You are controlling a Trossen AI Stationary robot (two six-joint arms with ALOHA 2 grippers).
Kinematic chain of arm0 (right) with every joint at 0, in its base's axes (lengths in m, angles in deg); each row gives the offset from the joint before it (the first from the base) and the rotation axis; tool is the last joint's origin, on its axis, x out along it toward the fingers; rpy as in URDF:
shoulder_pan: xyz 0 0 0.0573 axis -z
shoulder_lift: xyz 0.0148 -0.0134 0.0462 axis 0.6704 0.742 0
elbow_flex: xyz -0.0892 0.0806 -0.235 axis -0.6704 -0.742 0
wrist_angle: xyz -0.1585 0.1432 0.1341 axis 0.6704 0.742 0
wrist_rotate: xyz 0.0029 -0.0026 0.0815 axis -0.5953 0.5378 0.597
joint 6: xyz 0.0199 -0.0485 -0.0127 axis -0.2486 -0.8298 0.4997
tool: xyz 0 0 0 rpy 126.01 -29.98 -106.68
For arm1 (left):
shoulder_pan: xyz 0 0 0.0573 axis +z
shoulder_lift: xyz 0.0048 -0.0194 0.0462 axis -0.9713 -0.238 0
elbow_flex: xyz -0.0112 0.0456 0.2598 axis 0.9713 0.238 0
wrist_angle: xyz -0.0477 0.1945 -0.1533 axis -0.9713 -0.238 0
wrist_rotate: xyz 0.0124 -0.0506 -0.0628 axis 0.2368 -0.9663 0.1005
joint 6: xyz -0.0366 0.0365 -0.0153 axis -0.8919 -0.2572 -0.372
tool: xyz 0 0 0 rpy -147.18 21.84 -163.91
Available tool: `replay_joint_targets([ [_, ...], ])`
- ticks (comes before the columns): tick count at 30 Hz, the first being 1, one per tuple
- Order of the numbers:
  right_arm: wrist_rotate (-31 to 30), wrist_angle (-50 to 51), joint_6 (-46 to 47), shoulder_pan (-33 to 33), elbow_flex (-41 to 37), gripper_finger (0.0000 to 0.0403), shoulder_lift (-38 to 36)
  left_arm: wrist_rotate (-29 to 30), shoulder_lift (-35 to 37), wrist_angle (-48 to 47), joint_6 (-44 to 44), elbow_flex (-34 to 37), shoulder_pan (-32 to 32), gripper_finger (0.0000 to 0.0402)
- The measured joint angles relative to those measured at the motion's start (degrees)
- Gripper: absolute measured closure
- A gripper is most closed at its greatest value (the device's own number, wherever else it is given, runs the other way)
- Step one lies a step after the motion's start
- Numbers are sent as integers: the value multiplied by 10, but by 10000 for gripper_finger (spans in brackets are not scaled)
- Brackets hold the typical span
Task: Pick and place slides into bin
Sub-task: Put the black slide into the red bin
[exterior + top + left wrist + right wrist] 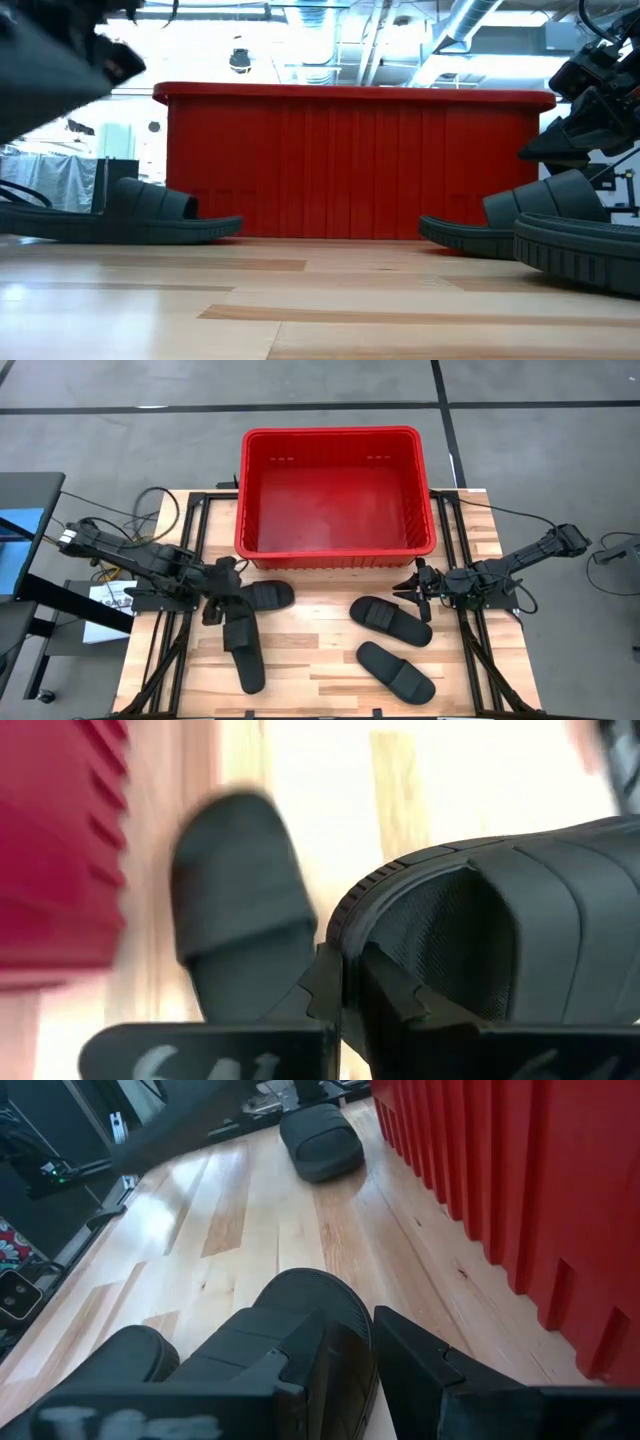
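Observation:
The red bin (338, 550) stands at the table's far middle. Four black slides are in view. My left gripper (232, 612) is shut on the far end of one slide (247, 655) at the near left. A second slide (266, 596) lies flat beside it, near the bin's left corner. Two more slides (389, 620) (396, 670) lie flat on the right. My right gripper (411, 588) is open and hovers just above the right end of the farther one (312, 1302), without touching it. My left gripper pinches the rim of the sole (352, 935) at the slide's far end between its two fingers, one finger (395, 995) on the footbed side by the strap opening, the other (325, 985) outside the rim. Whether the slide's near end is on the table cannot be told.
Black frame rails (190, 560) and cables run along both sides of the wooden table (320, 660). Bare wood lies between the left and right slides. The bin's ribbed wall (500, 1180) stands close beside my right gripper.

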Motion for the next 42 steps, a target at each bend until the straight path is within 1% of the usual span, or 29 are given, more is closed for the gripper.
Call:
replay_joint_targets([
  [4,0,0,0,0,0,327,0,24,14,1,18,-46,0,399],
  [10,0,0,0,0,0,327,0,60,7,1,63,-133,0,399],
  [15,0,0,0,0,0,327,0,90,-18,-4,109,-214,0,399],
  [22,0,0,0,0,0,327,0,136,-82,-38,186,-328,9,399],
  [28,0,0,0,0,0,327,0,147,-155,-81,243,-432,55,399],
  [35,0,0,0,0,0,327,0,153,-229,-110,323,-554,133,399],
  [38,0,0,0,0,0,327,0,153,-256,-129,340,-604,170,399],
  [42,0,0,0,0,0,327,0,154,-275,-138,353,-649,215,399],
])
